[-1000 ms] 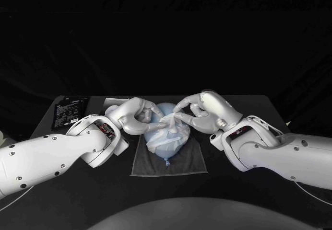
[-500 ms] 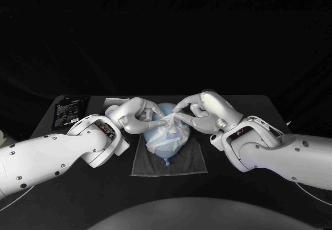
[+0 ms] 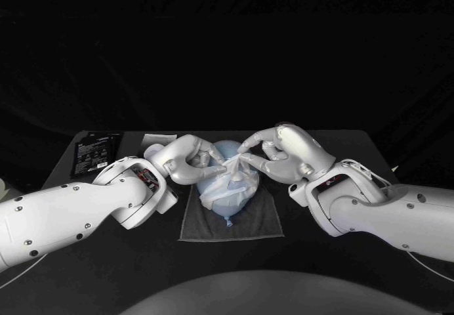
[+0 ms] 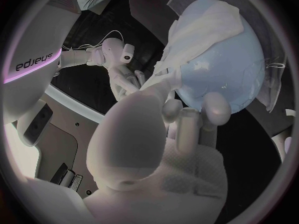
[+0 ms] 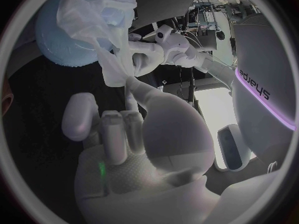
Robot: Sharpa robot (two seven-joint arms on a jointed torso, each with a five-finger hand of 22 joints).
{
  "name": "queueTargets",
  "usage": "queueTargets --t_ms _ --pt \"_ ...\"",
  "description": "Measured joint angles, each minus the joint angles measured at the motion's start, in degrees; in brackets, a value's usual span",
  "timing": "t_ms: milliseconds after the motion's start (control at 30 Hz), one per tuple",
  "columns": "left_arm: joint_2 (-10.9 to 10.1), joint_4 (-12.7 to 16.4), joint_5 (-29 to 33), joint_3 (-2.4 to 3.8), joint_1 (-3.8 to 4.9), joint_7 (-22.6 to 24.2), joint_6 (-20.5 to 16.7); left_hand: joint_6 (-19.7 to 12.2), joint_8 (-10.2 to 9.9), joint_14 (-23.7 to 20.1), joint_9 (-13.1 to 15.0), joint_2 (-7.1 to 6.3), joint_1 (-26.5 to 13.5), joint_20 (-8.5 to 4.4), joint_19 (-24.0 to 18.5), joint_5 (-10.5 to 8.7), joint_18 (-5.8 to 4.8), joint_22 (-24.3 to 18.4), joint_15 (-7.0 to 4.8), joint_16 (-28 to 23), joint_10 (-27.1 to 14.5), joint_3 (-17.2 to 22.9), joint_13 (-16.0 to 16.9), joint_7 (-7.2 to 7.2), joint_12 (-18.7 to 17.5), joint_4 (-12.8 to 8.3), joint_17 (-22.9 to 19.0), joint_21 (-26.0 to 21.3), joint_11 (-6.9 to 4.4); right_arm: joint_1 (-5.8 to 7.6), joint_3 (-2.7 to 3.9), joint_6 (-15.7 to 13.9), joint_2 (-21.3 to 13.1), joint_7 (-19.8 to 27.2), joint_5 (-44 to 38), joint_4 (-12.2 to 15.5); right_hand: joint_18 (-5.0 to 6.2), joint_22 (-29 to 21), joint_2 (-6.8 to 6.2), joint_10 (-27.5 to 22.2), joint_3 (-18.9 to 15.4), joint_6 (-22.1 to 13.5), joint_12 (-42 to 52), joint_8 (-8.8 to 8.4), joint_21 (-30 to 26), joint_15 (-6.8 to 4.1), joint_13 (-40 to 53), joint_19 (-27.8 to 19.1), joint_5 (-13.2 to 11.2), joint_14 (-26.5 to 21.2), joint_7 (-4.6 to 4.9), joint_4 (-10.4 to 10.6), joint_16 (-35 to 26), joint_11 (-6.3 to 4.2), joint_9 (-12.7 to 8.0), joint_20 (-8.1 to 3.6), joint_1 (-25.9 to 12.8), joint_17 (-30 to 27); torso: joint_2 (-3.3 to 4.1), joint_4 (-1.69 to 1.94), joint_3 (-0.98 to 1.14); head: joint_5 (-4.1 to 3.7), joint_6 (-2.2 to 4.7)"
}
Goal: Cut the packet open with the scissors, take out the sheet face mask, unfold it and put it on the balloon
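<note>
The white, translucent sheet face mask (image 3: 227,182) lies crumpled over the middle of the pale blue rubber balloon (image 3: 230,207), bunched up toward the balloon's far end, where the 2 hands meet. The balloon lies on its side with its knotted tip pointing toward the robot, resting on a dark grey rectangular cloth towel (image 3: 257,223) at the centre of the black table (image 3: 113,262).

The silver left hand (image 3: 184,161) comes in at the balloon's left shoulder. In the left wrist view this hand (image 4: 156,149) has its thumb raised against a gathered fold of the sheet face mask (image 4: 199,35), pinching it, while the other fingers (image 4: 212,112) are curled towards the palm.

The silver right hand (image 3: 279,154) mirrors it at the balloon's right shoulder, fingertips close to those of the left hand. In the right wrist view this hand (image 5: 137,134) clamps a twisted, hanging tail of the sheet face mask (image 5: 99,15) between the thumb and a finger, with the remaining fingers (image 5: 115,134) curled towards the palm below it. The balloon (image 5: 59,42) sits just behind that fold, and the left hand (image 5: 152,52) shows beyond it.

Well apart, at the table's far left corner, a flat black printed packet (image 3: 96,152) lies on the table, and just beside it lies a small pale flat piece (image 3: 158,137) that I cannot identify.
</note>
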Motion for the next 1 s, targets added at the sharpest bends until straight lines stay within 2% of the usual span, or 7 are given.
queueTargets --t_ms 233,367,533,667,867,1000 --pt "-0.1 0.0 0.0 0.0 0.01 0.0 0.5 1.6 1.0 0.0 0.1 -0.35 -0.4 -0.33 0.3 -0.01 0.0 0.3 -0.42 0.0 0.5 1.3 0.2 -0.6 0.2 -0.3 0.0 0.3 -0.5 0.0 0.0 -0.1 -0.2 0.1 0.0 -0.5 0.0 0.0 0.0 0.0 0.0 0.0 0.0 -0.01 0.2 0.0 0.0 0.0 0.2 0.0 0.04 0.0 0.0 0.0 0.0 0.0 0.0 0.0 -0.03 0.03 -0.02 -0.09 0.0" --pt "-0.2 0.0 0.2 0.01 0.01 0.1 0.6 1.9 1.9 0.1 0.4 0.29 -1.1 -0.52 0.5 -0.05 0.0 0.6 -0.7 0.0 0.9 2.9 0.5 -0.84 0.2 -0.6 0.0 0.5 -0.9 0.0 -0.01 -0.1 -0.3 0.1 0.0 -1.2 0.0 0.0 -0.01 0.0 0.0 0.1 -0.1 -0.04 0.2 0.0 0.0 0.0 0.2 0.0 0.13 0.0 -0.2 0.0 0.0 0.0 0.0 0.0 -0.03 0.03 -0.07 -0.14 0.0" --pt "-0.4 0.1 0.7 0.02 0.01 0.5 0.4 1.3 4.0 0.0 0.4 0.52 -2.2 -1.05 0.6 -0.12 0.0 0.7 -1.2 0.0 1.2 5.2 0.5 -1.35 0.2 -1.0 0.0 0.5 -1.23 0.03 -0.01 0.0 -0.4 0.0 0.0 -1.7 0.0 0.0 -0.01 0.0 0.0 0.1 0.1 -0.09 0.2 0.01 0.0 0.0 0.2 0.0 0.13 0.0 0.0 0.0 0.0 0.0 0.0 0.0 -0.03 0.05 -0.07 -0.15 0.0" --pt "-0.8 0.4 1.4 0.1 0.01 1.0 0.3 -0.1 6.4 0.0 0.4 0.07 -3.7 -1.05 0.6 -0.03 0.0 0.7 -1.22 0.0 1.4 7.2 0.5 -1.66 0.2 -1.4 0.0 0.5 -1.42 0.04 0.03 0.0 -0.4 0.0 0.0 -2.3 -0.01 0.0 -0.01 0.0 0.0 0.1 0.1 -0.16 0.2 0.06 0.0 0.0 0.2 -0.1 0.13 0.0 0.0 0.0 0.0 0.0 0.0 0.0 -0.03 0.07 -0.07 -0.15 0.0" --pt "-1.5 1.0 2.7 1.1 0.27 1.2 0.4 -0.7 7.5 0.0 0.4 -0.11 -4.2 -1.25 0.4 -0.03 0.0 0.5 -1.22 0.0 1.5 8.1 0.5 -1.63 -0.1 -1.6 0.0 0.5 -1.54 0.08 0.19 -0.1 -0.1 0.0 0.0 -3.3 -0.01 0.0 -0.09 0.0 0.3 0.1 0.1 -0.02 0.2 -0.12 0.0 0.2 0.2 0.1 0.15 0.0 0.0 0.0 0.0 0.22 0.1 0.0 -0.03 0.07 -0.07 -0.05 0.0" --pt "-1.7 1.0 3.5 1.52 0.93 1.1 0.7 -0.9 8.2 0.0 0.4 -0.48 -5.0 -1.25 0.4 -0.03 -0.01 0.5 -1.22 0.0 1.6 8.4 0.5 -1.83 -0.1 -1.4 0.0 0.5 -1.62 0.12 0.28 -0.1 0.3 -0.1 0.1 -3.8 -0.01 0.0 -0.09 0.0 0.3 0.0 0.1 0.12 0.2 -0.13 0.0 0.2 0.2 0.1 0.22 0.0 0.0 0.0 0.0 0.22 0.1 0.0 -0.03 0.06 -0.04 -0.01 0.0"
